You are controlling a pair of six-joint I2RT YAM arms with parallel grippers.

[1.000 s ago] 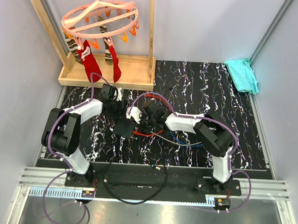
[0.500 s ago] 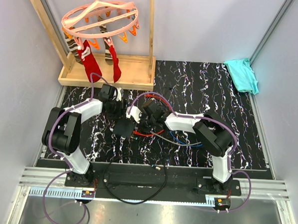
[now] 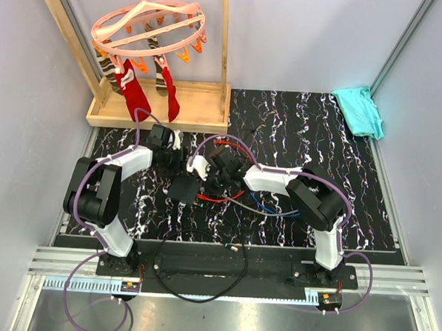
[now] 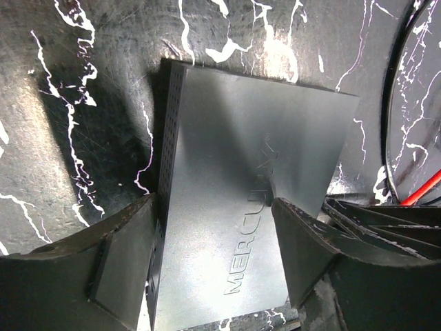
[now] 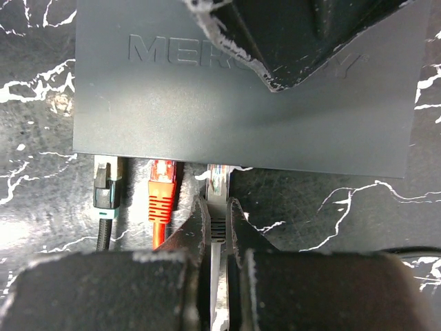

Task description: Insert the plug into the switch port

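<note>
The right fingers [image 5: 195, 231] are pinched together on the rear of the plug [image 5: 218, 219]. Its long axis runs square to the switch box [image 5: 241, 103]. The clear tip points at the box's port edge and meets it just right of a red plug [image 5: 162, 189] and a black plug [image 5: 103, 189], low over the desk [image 5: 358, 207]. How deep the tip sits I cannot tell. The left fingers [image 4: 124, 269] stand wide apart, one along the long side of the box away from the ports, the other over its top face; contact is unclear.
</note>
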